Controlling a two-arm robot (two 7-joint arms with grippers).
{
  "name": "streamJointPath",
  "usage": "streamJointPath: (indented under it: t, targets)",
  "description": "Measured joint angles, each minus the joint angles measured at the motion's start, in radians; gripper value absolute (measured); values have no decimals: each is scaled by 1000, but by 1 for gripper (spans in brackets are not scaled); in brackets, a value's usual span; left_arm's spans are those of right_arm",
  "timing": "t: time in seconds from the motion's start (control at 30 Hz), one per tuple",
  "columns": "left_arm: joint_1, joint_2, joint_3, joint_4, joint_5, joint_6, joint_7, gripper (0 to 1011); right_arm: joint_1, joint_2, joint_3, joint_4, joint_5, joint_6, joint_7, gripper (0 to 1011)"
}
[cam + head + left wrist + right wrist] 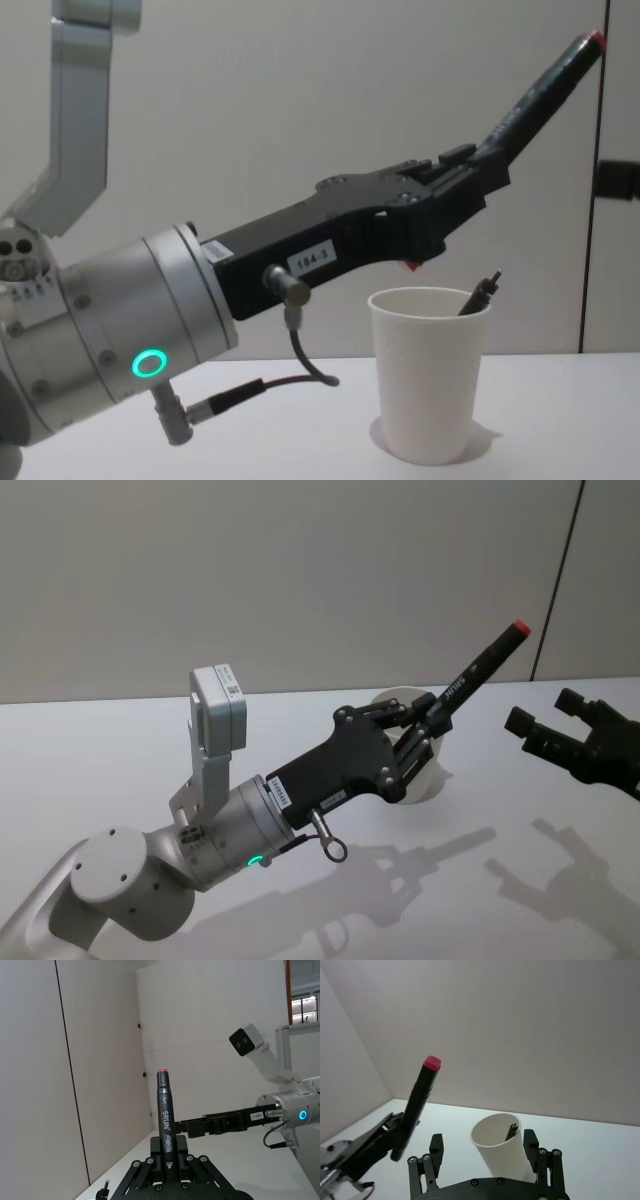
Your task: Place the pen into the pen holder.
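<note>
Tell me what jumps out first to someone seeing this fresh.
The left gripper holds a black pen with a red end tilted upward, just above the white paper cup. Another dark pen leans inside the cup, and the right gripper hangs open off to the right.

My left gripper (428, 725) hung just above the pen holder (430, 375), blocking its near side, my pen (480, 665) tilted up past the rim. A second pen (480, 290) leaned inside on the right; the rest of the mouth was free. My right gripper (545, 715) stood apart, spread wide, bare table (120, 760) between.
</note>
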Motion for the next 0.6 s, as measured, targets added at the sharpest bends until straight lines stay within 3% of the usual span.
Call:
streamJointPath:
  t: [0.3,0.6]
  targets:
    - [0,0,0,0,0,0,0,176,-5,21,21,-11,159,50,41,1001]
    - [0,0,0,0,0,0,0,176,5,20,18,-12,261,82,57,1001]
